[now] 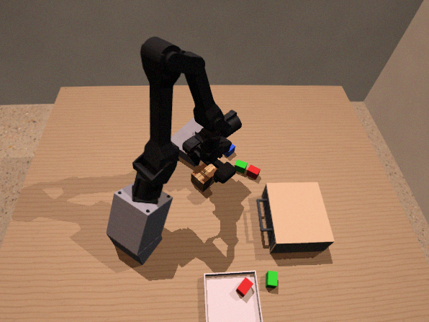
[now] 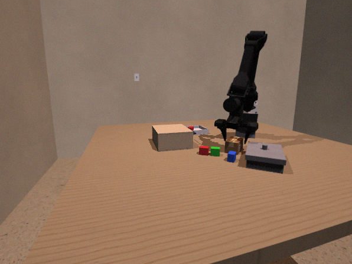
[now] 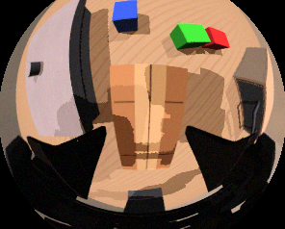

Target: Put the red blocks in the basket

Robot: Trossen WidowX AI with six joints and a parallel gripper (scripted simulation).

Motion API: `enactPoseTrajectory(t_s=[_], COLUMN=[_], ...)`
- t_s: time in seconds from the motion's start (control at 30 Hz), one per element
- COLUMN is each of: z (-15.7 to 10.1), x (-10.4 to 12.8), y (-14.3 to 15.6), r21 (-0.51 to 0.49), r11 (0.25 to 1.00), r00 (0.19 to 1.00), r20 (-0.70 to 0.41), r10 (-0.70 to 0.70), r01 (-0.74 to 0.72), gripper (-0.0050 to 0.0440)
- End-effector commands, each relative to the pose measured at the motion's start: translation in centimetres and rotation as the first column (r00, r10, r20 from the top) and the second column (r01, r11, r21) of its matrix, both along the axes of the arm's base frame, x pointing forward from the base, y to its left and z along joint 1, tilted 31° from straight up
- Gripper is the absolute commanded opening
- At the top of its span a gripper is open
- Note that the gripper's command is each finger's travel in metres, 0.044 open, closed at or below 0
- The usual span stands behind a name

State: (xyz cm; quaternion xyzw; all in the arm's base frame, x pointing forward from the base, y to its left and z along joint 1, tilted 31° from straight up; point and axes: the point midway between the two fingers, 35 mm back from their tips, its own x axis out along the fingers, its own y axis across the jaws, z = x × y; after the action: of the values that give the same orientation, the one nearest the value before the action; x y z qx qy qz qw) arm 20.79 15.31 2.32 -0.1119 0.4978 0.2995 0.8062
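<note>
The brown box stands on the table in front of the arm's base; it also shows in the exterior view and in the wrist view. My gripper is open just above it, one finger on each side and apart from its walls. A red block lies on the table right of the brown box, touching a green block. A second red block lies in a white tray at the front edge.
A blue block lies beside the grey box with a knobbed lid, which is shut. The tan drawer cabinet at the right is shut, handle facing the arm. Another green block lies beside the tray.
</note>
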Motion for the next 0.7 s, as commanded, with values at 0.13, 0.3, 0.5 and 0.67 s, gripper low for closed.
enactPoseTrajectory(t_s=[0.13, 0.3, 0.5, 0.67], z=[3.8, 6.6, 8.8, 8.8], x=[-0.9, -2.1, -3.0, -3.0], y=[-1.2, -2.5, -3.5, -3.5], r21=[0.015, 0.015, 0.015, 0.015], r11=[1.0, 1.0, 1.0, 1.0], r00=[1.0, 1.0, 1.0, 1.0], r20=[0.022, 0.022, 0.022, 0.022], r10=[0.001, 0.001, 0.001, 0.001], r01=[-0.002, -0.002, -0.002, -0.002], gripper=[0.044, 0.044, 0.044, 0.044])
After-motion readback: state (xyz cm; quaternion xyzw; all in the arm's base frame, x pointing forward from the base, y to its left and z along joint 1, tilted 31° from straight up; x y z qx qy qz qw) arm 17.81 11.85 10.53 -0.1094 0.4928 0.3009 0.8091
